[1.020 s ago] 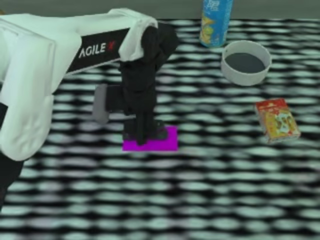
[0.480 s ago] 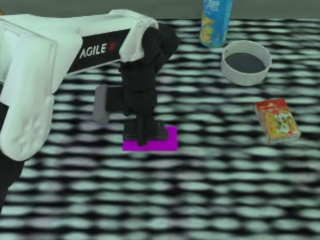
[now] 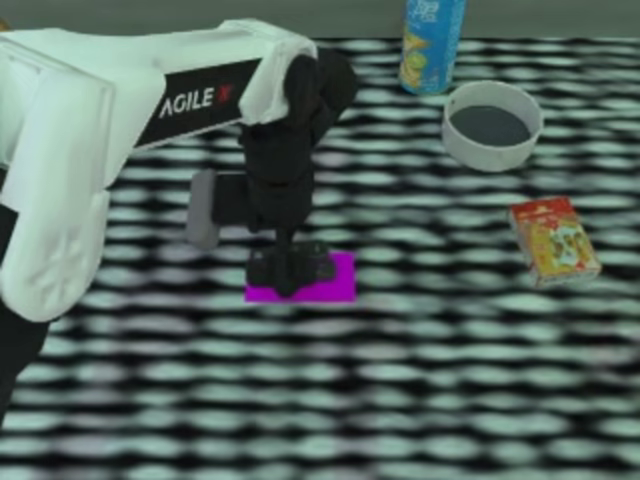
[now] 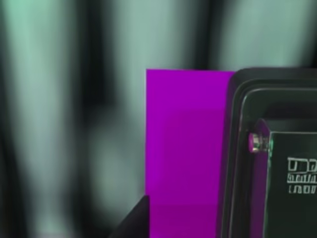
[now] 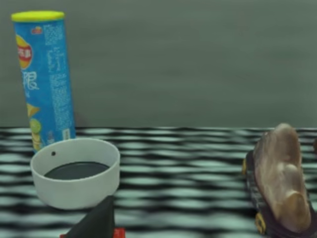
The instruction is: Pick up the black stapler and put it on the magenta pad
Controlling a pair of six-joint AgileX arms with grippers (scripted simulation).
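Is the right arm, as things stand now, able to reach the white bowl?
Probably yes: the white bowl lies open just before the right wrist camera, beside the blue can, with the red box low between them.

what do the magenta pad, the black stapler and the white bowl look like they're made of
Magenta pad: thin matte sheet, maybe foam or card; flat even colour, no sheen.
Black stapler: glossy hard plastic or painted metal; bright edge highlights, a silvery rivet.
White bowl: smooth ceramic or plastic; thick plain rim, dark inside.

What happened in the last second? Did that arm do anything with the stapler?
The left gripper has risen slightly and seems to have spread its fingers, leaving the black stapler lying on the magenta pad. The white bowl, blue can and red box stayed put.
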